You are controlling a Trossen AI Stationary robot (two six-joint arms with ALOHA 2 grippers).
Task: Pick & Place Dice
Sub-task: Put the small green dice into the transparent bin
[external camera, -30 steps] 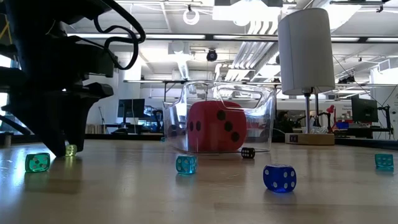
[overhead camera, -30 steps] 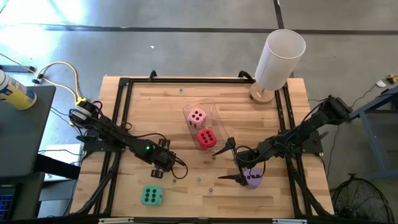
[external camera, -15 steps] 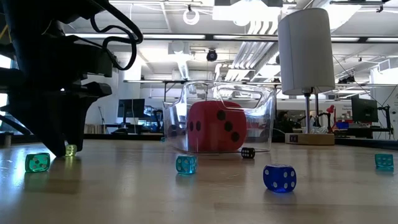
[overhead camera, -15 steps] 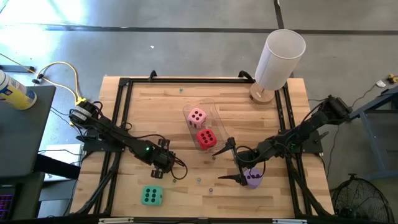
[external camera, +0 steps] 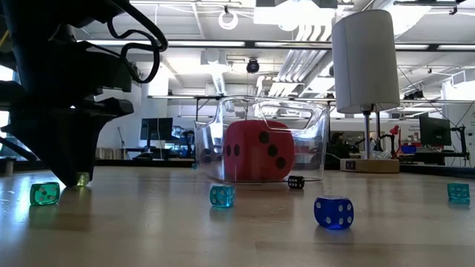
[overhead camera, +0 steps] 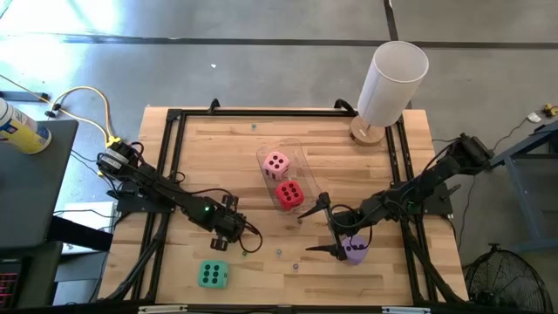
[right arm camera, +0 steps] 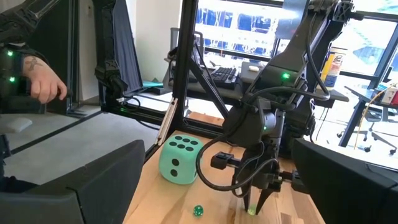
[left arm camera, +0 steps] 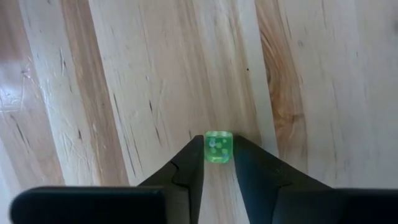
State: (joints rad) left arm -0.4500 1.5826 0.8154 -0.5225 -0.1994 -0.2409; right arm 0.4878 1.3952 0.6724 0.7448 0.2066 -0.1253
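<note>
Wrist view shows a tiny green die pinched at the left fingertips

Seen through the left wrist view, the left gripper (left arm camera: pixel 217 152) is narrowed onto a small translucent green die (left arm camera: pixel 218 147), which is touched on both sides by the dark fingers (left arm camera: pixel 186 168) and rests on the pale wooden table (left arm camera: pixel 124 74). From above, this gripper (overhead camera: pixel 230 223) is placed near the table's front edge, left of centre. Just beside it, toward the front-left corner, the large soft green die with dark pips (overhead camera: pixel 213 274) lies untouched on the wood.

Near the middle of the table, a clear plastic bin (overhead camera: pixel 301 157) is seen holding the soft pink die (overhead camera: pixel 276 163) and the soft red die (overhead camera: pixel 289 194), side by side; in the low view only the red one (external camera: pixel 259 150) can be made out through the clear wall.

The right gripper (overhead camera: pixel 319 229) is held wide at the front right of the table, its fingers standing apart, with the soft purple die (overhead camera: pixel 354 249) just behind the fingertips; nothing is gripped by it.

Several small dice are scattered along the front of the table, among them a blue one (external camera: pixel 333 211) and a teal one (external camera: pixel 221 195). A white cylinder on a wooden base (overhead camera: pixel 391 83) stands at the back-right corner.

Two of the four soft dice are judged to be placed; the green and purple ones are still to be picked up and carried to the bin.
</note>
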